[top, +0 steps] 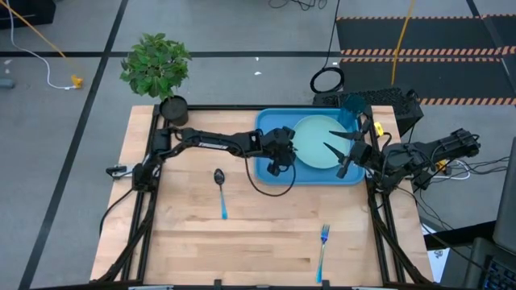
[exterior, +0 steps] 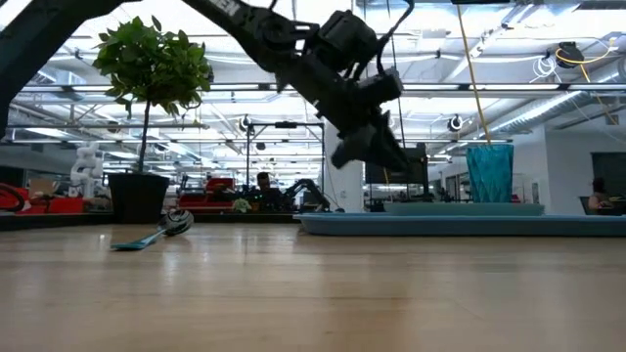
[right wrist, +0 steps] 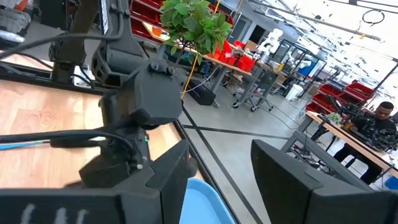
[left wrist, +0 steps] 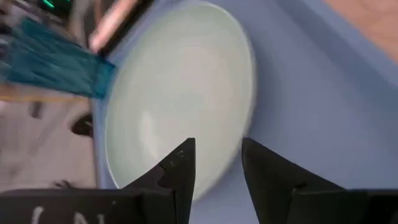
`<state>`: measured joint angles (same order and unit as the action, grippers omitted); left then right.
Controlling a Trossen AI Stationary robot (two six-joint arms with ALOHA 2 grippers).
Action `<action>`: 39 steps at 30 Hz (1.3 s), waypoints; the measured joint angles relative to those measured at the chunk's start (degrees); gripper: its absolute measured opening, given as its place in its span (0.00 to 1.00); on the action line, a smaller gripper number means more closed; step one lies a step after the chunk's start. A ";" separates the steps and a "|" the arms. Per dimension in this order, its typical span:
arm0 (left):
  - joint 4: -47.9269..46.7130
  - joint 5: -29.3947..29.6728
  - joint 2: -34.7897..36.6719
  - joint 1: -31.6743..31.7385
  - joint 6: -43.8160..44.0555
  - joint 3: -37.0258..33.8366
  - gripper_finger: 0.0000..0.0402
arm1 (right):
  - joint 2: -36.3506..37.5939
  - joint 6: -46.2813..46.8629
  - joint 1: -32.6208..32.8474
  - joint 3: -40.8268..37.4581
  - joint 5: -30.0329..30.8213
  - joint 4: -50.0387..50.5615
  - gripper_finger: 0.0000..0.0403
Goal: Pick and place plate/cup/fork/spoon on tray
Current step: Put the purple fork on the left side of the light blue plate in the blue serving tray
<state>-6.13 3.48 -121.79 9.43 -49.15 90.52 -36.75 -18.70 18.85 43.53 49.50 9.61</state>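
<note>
Already the plate [top: 316, 142] and the cup [top: 351, 111] sit in the tray [top: 270, 166], while the spoon [top: 220, 188] and fork [top: 322, 250] lie flat on the table [top: 185, 242], well apart. Both the left gripper [top: 284, 155] and right gripper [top: 345, 150] hover over the tray, fingers spread and empty. Each utensil looks light, thin, stiff and slippery, so I'd pinch across the slim handle near its middle.

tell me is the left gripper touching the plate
Apart. In the left wrist view the left gripper hangs open above the plate with nothing held, and the low view shows it raised well above the tray.
</note>
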 joint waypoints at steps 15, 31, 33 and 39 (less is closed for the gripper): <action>-4.76 2.67 -0.92 6.84 18.89 -0.08 0.21 | -3.06 7.03 0.02 -0.02 -0.11 1.40 0.41; -21.10 3.63 11.20 -7.33 23.68 -0.09 0.02 | -9.12 32.74 0.00 -0.07 -15.54 13.70 0.41; -25.81 3.66 13.73 -8.97 25.79 -0.09 0.02 | -10.30 37.70 0.04 -0.07 -19.11 15.09 0.41; -36.62 3.70 20.22 -12.97 35.67 -0.09 0.04 | -17.40 52.72 3.35 -0.64 -23.84 16.40 0.41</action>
<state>-42.75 7.18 -101.57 -3.54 -13.48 90.43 -54.15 34.02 22.21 42.88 25.65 26.01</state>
